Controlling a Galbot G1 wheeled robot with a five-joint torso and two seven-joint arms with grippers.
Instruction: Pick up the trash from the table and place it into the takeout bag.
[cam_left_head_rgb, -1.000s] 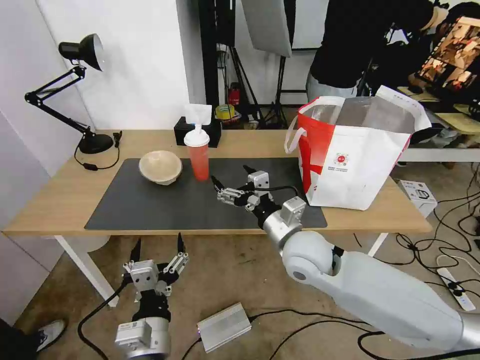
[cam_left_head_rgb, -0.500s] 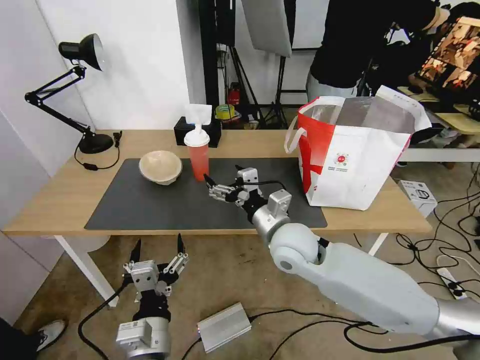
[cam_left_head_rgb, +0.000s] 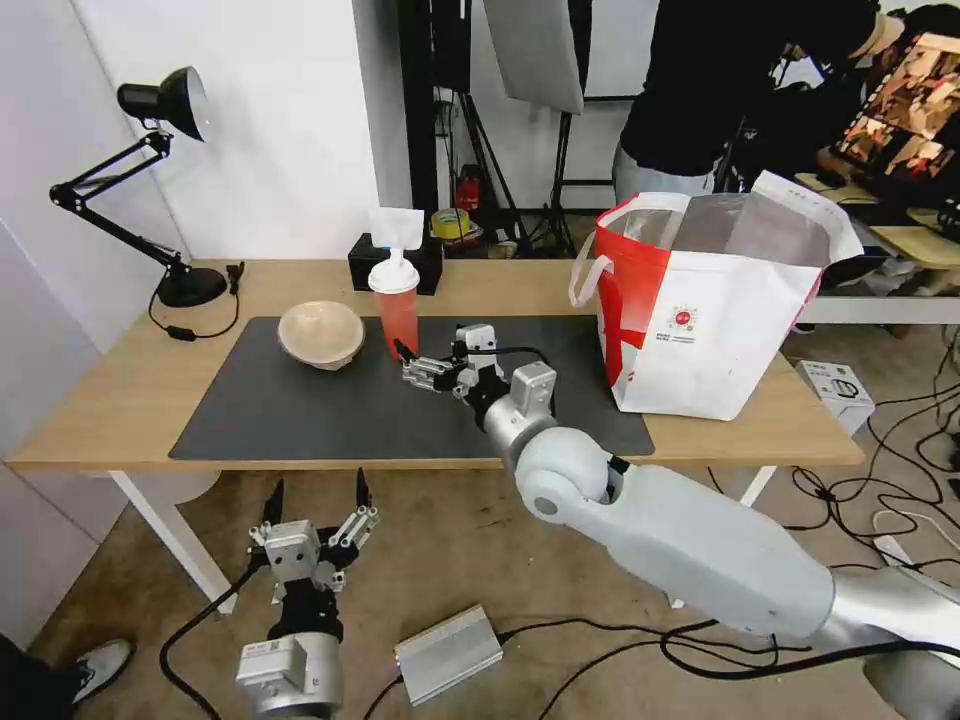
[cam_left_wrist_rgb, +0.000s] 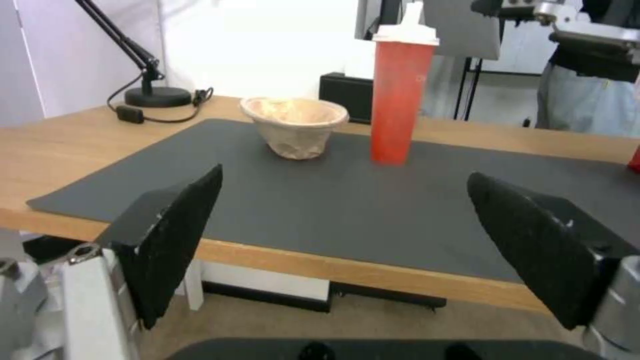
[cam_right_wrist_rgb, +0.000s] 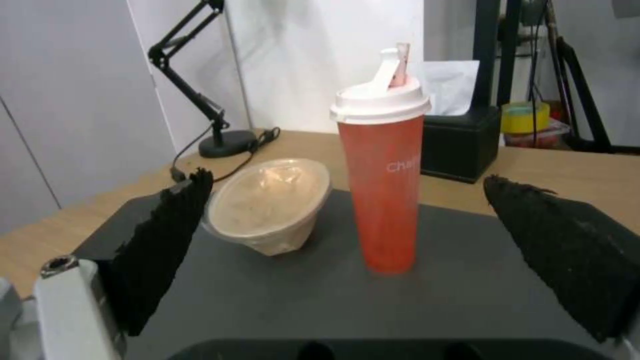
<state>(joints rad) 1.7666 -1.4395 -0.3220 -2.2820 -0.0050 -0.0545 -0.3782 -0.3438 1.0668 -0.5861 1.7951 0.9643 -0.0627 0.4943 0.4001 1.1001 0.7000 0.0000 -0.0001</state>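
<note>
A tall red cup (cam_left_head_rgb: 398, 310) with a white domed lid stands on the dark grey mat (cam_left_head_rgb: 300, 410) of the table (cam_left_head_rgb: 110, 390). To its left sits a beige paper bowl (cam_left_head_rgb: 320, 333). My right gripper (cam_left_head_rgb: 428, 342) hovers open just right of the cup, low over the mat. In the right wrist view the cup (cam_right_wrist_rgb: 383, 190) stands ahead between the spread fingers (cam_right_wrist_rgb: 167, 235), with the bowl (cam_right_wrist_rgb: 270, 210) beside it. The takeout bag (cam_left_head_rgb: 710, 310) stands open at the table's right end. My left gripper (cam_left_head_rgb: 317, 483) hangs open below the table's front edge, facing the cup (cam_left_wrist_rgb: 398, 100) and bowl (cam_left_wrist_rgb: 295, 125).
A black tissue box (cam_left_head_rgb: 395, 262) stands right behind the cup. A black desk lamp (cam_left_head_rgb: 150, 180) stands at the table's back left corner. A grey power brick (cam_left_head_rgb: 447, 655) and cables lie on the floor. A person stands behind the bag.
My right gripper has moved left across the mat, from near the bag's side to close beside the red cup. The left arm, cup and bowl have not moved.
</note>
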